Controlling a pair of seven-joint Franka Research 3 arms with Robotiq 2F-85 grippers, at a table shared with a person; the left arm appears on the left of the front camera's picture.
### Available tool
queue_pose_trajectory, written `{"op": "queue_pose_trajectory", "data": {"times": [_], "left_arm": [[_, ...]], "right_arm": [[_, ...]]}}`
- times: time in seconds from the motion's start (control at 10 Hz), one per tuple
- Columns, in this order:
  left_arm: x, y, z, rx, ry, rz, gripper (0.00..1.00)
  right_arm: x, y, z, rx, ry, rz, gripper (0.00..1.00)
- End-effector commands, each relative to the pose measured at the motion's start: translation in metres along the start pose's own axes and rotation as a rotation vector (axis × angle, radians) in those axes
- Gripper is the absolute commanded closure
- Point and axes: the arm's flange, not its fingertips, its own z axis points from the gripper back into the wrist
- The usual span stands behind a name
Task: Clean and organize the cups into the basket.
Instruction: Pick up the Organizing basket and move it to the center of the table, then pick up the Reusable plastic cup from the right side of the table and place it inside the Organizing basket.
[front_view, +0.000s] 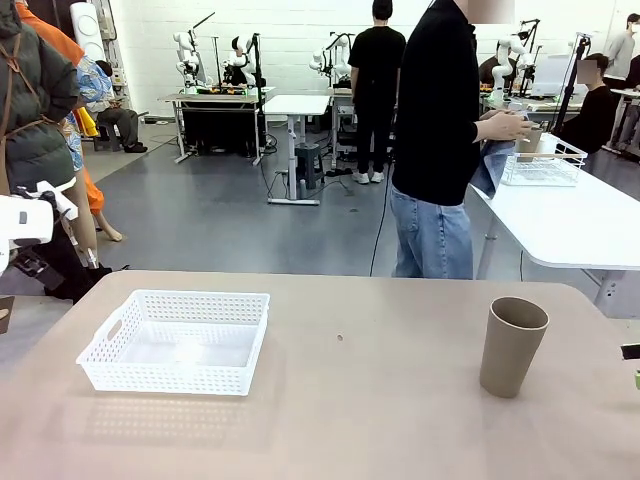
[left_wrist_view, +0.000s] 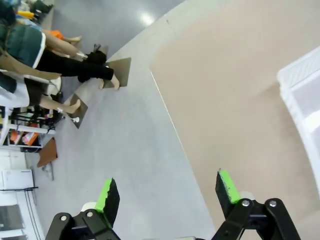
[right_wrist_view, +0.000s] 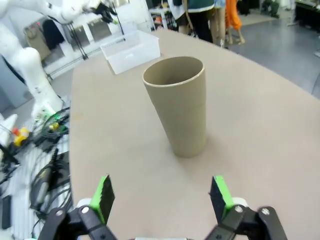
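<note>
Step in hand, by the look of it: the first pick, reaching for the brown cup (front_view: 512, 345), upright on the desk (front_view: 380, 400) at the lower right of the front view, well apart from the basket (front_view: 170, 380) at the lower left. Note the right fingers (right_wrist_view: 104, 197) spread wide with nothing between them, low in the right wrist view, lined up on the cup just above and not touching it. Note the left fingers (left_wrist_view: 107, 197) likewise released and empty, poised over the desk edge and the grey floor (left_wrist_view: 130, 125). To do it well: advance straight along the present line, keeping the cup midway between the pads. Close around the lower-middle wall rather than the rim, and gently, to avoid buckling thin paper. Lift clear before swinging across, then lay it lengthwise in the basket, leaving room for more. Beware of tipping so tall and light a cup with one pad landing first. From the front view, take the whole gap between cup and basket, plus a person (front_view: 440, 120) beyond, at a white desk (front_view: 570, 220), holding what looks like a blue cloth (front_view: 490, 168) near a wire basket (front_view: 545, 165). From the right wrist view, look into the cup's open mouth and check alignment, with the basket small at upper left. From the left wrist view, catch a corner of the basket at the right edge.
</note>
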Motion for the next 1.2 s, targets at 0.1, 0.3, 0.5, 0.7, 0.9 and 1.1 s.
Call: {"op": "queue_pose_trajectory", "data": {"times": [0.1,0.3,0.5,0.7,0.9,1.1], "left_arm": [[0.011,-0.026,0.05,-0.032,-0.093,0.125,0.0],[0.012,-0.009,0.009,0.009,-0.006,0.021,0.0],[0.012,-0.009,0.009,0.009,-0.006,0.021,0.0],[0.012,-0.009,0.009,0.009,-0.006,0.021,0.0],[0.021,-0.016,0.028,0.007,-0.011,-0.02,0.0],[0.056,-0.019,0.072,-0.077,0.011,-0.117,0.0]], "right_arm": [[0.001,0.001,0.0,-0.002,0.0,0.003,0.0],[0.001,0.001,0.0,-0.002,0.0,0.003,0.0],[0.001,0.001,0.0,-0.002,0.0,0.003,0.0],[0.001,0.001,0.0,-0.002,0.0,0.003,0.0],[0.001,0.001,0.0,-0.002,0.0,0.003,0.0],[0.001,0.001,0.0,-0.002,0.0,0.003,0.0]]}}
